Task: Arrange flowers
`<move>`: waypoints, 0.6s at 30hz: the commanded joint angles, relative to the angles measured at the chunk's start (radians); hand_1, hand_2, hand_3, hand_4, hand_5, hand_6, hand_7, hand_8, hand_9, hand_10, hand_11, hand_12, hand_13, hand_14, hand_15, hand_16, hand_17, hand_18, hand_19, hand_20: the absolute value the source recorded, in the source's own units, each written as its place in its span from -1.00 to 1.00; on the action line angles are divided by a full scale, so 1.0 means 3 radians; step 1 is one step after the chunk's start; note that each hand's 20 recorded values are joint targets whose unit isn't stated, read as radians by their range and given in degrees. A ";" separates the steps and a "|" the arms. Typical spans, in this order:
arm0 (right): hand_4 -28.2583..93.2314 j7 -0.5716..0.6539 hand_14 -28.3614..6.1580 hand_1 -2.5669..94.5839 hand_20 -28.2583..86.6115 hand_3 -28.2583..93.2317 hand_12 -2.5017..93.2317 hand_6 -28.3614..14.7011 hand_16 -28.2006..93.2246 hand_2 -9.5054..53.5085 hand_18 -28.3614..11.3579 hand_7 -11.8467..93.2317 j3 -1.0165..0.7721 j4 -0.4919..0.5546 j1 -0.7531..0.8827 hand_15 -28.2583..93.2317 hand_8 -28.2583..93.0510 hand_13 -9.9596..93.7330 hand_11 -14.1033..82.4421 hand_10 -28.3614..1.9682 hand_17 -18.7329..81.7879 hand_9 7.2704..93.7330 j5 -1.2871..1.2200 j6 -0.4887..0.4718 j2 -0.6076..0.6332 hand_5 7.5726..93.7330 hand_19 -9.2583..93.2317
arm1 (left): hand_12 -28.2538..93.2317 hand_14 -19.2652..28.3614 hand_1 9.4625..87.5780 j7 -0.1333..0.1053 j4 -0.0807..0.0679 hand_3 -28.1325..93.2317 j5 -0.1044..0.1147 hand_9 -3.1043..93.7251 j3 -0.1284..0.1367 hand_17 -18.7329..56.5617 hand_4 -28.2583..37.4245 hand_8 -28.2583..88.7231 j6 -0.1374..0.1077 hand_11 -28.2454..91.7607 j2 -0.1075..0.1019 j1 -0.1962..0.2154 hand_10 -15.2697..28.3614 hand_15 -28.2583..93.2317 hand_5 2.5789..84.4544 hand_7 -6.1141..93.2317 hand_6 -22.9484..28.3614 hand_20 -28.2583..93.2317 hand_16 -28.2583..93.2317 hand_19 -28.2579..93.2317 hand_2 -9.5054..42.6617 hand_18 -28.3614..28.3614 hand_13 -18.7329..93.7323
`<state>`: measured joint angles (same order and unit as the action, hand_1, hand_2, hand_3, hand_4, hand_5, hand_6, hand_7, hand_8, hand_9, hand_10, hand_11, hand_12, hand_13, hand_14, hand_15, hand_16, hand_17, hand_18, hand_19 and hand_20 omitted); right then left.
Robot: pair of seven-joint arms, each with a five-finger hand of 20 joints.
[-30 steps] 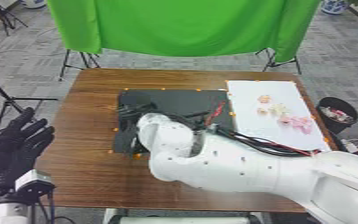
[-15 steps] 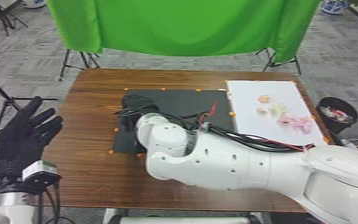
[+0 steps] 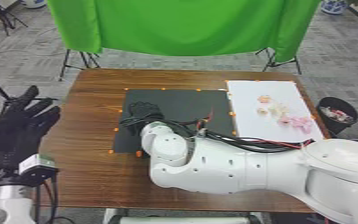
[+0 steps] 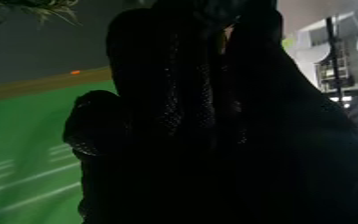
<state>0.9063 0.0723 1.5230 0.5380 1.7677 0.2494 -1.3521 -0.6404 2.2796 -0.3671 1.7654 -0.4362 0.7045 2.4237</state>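
The bench [image 3: 211, 200] bears a black mat [image 3: 180, 97]. The right hand [image 3: 144, 111] is over it, grip impossible to tell. The left hand [image 3: 17, 127] is open wide

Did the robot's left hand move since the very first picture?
Yes. The left hand moved up the head view, and its fingertips are now closer to level with the far edge of the table.

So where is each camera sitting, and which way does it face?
Head view: on the robot's head, facing forward and down at the brown wooden table; both white arms, black-gloved left hand and black-gloved right hand show.
Right wrist view: on the right arm's wrist, looking along the right hand's glove past the table's edge.
Both share the right hand, table and hanging green cloth.
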 commanded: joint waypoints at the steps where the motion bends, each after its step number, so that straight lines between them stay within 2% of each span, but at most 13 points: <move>1: -0.97 0.0019 0.30 0.06 -0.20 0.66 -0.48 0.23 -0.26 -1.00 -0.29 -0.28 -0.0316 0.0036 0.0069 0.34 -0.49 0.78 -0.31 0.09 0.44 0.79 0.0046 -0.0383 -0.0040 0.35 1.00 | -0.36 0.89 -0.47 0.0326 0.0014 0.53 -0.0173 -0.30 0.0062 -0.71 -0.76 -0.66 0.0058 -0.05 0.0275 -0.0041 0.57 0.38 -0.21 -0.66 0.24 -0.46 -0.74 0.31 -0.37 0.91 -0.32; 3: -0.97 0.0001 0.29 0.02 -0.21 0.68 -0.52 0.22 -0.27 -1.00 -0.29 -0.30 -0.0371 0.0042 0.0096 0.34 -0.51 0.78 -0.27 0.04 0.43 0.77 0.0018 -0.0472 -0.0047 0.33 1.00 | -0.36 0.89 -0.47 0.0407 -0.0004 0.53 -0.0232 -0.30 0.0089 -0.71 -0.76 -0.66 0.0098 -0.05 0.0349 -0.0081 0.57 0.38 -0.21 -0.66 0.24 -0.46 -0.74 0.31 -0.37 0.91 -0.32; 5: -0.96 0.0011 0.28 -0.04 -0.23 0.71 -0.60 0.22 -0.27 -1.00 -0.30 -0.33 -0.0450 0.0057 0.0141 0.33 -0.64 0.77 -0.22 -0.03 0.42 0.73 0.0011 -0.0668 -0.0055 0.28 1.00 | -0.36 0.89 -0.47 0.0409 -0.0012 0.53 -0.0238 -0.30 0.0093 -0.71 -0.76 -0.66 0.0094 -0.05 0.0350 -0.0094 0.56 0.38 -0.21 -0.66 0.24 -0.46 -0.74 0.31 -0.37 0.91 -0.32; 7: -0.95 0.0029 0.26 -0.07 -0.25 0.71 -0.61 0.18 -0.27 -1.00 -0.31 -0.35 -0.0499 0.0057 0.0163 0.33 -0.71 0.76 -0.22 -0.07 0.42 0.69 -0.0034 -0.0740 -0.0077 0.23 1.00 | -0.36 0.89 -0.47 0.0460 -0.0015 0.53 -0.0258 -0.30 0.0118 -0.71 -0.76 -0.66 0.0114 -0.05 0.0387 -0.0130 0.56 0.38 -0.20 -0.66 0.24 -0.46 -0.74 0.31 -0.37 0.91 -0.32; 8: -0.95 0.0050 0.25 -0.08 -0.26 0.71 -0.61 0.16 -0.28 -1.00 -0.31 -0.35 -0.0558 0.0066 0.0192 0.33 -0.72 0.75 -0.23 -0.10 0.41 0.68 -0.0048 -0.0833 -0.0080 0.22 1.00 | -0.36 0.89 -0.46 0.0537 -0.0038 0.53 -0.0307 -0.30 0.0126 -0.71 -0.76 -0.66 0.0161 -0.05 0.0440 -0.0189 0.56 0.38 -0.21 -0.66 0.24 -0.46 -0.74 0.31 -0.37 0.91 -0.32; 9: -0.95 0.0054 0.24 -0.09 -0.27 0.70 -0.62 0.14 -0.28 -1.00 -0.30 -0.36 -0.0569 0.0067 0.0196 0.33 -0.72 0.75 -0.24 -0.13 0.41 0.67 -0.0079 -0.0848 -0.0082 0.20 1.00 | -0.36 0.89 -0.46 0.0563 -0.0049 0.53 -0.0320 -0.30 0.0123 -0.71 -0.76 -0.66 0.0173 -0.05 0.0459 -0.0210 0.56 0.38 -0.21 -0.66 0.24 -0.46 -0.74 0.31 -0.37 0.91 -0.32; 10: -0.95 0.0049 0.23 -0.10 -0.28 0.70 -0.62 0.13 -0.28 -1.00 -0.30 -0.37 -0.0566 0.0072 0.0195 0.32 -0.72 0.75 -0.25 -0.15 0.42 0.66 -0.0076 -0.0829 -0.0073 0.18 1.00 | -0.36 0.89 -0.47 0.0543 -0.0053 0.53 -0.0305 -0.30 0.0100 -0.71 -0.76 -0.66 0.0166 -0.05 0.0431 -0.0215 0.56 0.38 -0.21 -0.66 0.24 -0.46 -0.74 0.31 -0.37 0.91 -0.32; 11: -0.95 0.0037 0.23 -0.11 -0.29 0.69 -0.63 0.12 -0.29 -1.00 -0.30 -0.38 -0.0542 0.0073 0.0186 0.32 -0.72 0.75 -0.25 -0.18 0.42 0.65 -0.0042 -0.0805 -0.0070 0.17 1.00 | -0.36 0.89 -0.47 0.0476 -0.0043 0.53 -0.0264 -0.30 0.0085 -0.71 -0.76 -0.66 0.0137 -0.05 0.0390 -0.0172 0.56 0.38 -0.21 -0.66 0.24 -0.46 -0.74 0.31 -0.37 0.91 -0.32; 12: -0.94 0.0047 0.22 -0.12 -0.29 0.69 -0.63 0.11 -0.29 -1.00 -0.30 -0.38 -0.0537 0.0079 0.0171 0.32 -0.72 0.75 -0.26 -0.19 0.42 0.65 -0.0048 -0.0788 -0.0060 0.16 1.00 | -0.36 0.89 -0.47 0.0508 -0.0052 0.53 -0.0283 -0.30 0.0079 -0.71 -0.76 -0.66 0.0154 -0.05 0.0404 -0.0192 0.56 0.38 -0.21 -0.66 0.24 -0.46 -0.74 0.31 -0.37 0.91 -0.32; 13: -0.94 0.0079 0.21 -0.12 -0.29 0.68 -0.63 0.11 -0.29 -1.00 -0.30 -0.38 -0.0560 0.0093 0.0189 0.32 -0.72 0.75 -0.26 -0.20 0.42 0.65 -0.0058 -0.0796 -0.0057 0.15 1.00 | -0.36 0.89 -0.46 0.0582 -0.0052 0.53 -0.0323 -0.30 0.0093 -0.71 -0.76 -0.66 0.0172 -0.05 0.0449 -0.0199 0.57 0.39 -0.21 -0.66 0.24 -0.46 -0.74 0.31 -0.37 0.91 -0.32; 15: -0.94 0.0077 0.20 -0.14 -0.31 0.68 -0.63 0.10 -0.29 -1.00 -0.30 -0.39 -0.0546 0.0117 0.0164 0.31 -0.71 0.75 -0.26 -0.21 0.42 0.64 -0.0058 -0.0731 -0.0049 0.15 1.00 | -0.36 0.89 -0.46 0.0612 -0.0047 0.53 -0.0334 -0.30 0.0112 -0.71 -0.76 -0.66 0.0173 -0.05 0.0476 -0.0170 0.57 0.39 -0.21 -0.66 0.24 -0.46 -0.74 0.31 -0.37 0.91 -0.32; 16: -0.94 0.0069 0.18 -0.16 -0.31 0.68 -0.63 0.09 -0.29 -1.00 -0.30 -0.40 -0.0528 0.0139 0.0138 0.31 -0.71 0.75 -0.26 -0.23 0.42 0.63 -0.0054 -0.0691 -0.0039 0.15 1.00 | -0.36 0.89 -0.46 0.0602 -0.0044 0.53 -0.0336 -0.30 0.0116 -0.71 -0.76 -0.66 0.0171 -0.05 0.0484 -0.0152 0.57 0.38 -0.21 -0.66 0.24 -0.46 -0.74 0.31 -0.37 0.91 -0.32; 18: -0.93 0.0058 0.15 -0.20 -0.33 0.67 -0.63 0.07 -0.30 -1.00 -0.31 -0.41 -0.0522 0.0184 0.0129 0.32 -0.71 0.74 -0.26 -0.26 0.43 0.62 -0.0044 -0.0612 -0.0026 0.14 1.00 | -0.36 0.89 -0.46 0.0555 -0.0031 0.53 -0.0298 -0.30 0.0107 -0.71 -0.76 -0.66 0.0147 -0.05 0.0450 -0.0087 0.57 0.39 -0.20 -0.66 0.24 -0.46 -0.74 0.31 -0.37 0.91 -0.32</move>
<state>0.9194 -0.0940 1.5390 0.6009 1.7453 -0.0002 -1.3616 -0.4868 2.2658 -0.4515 1.7919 -0.3992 0.8175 2.3607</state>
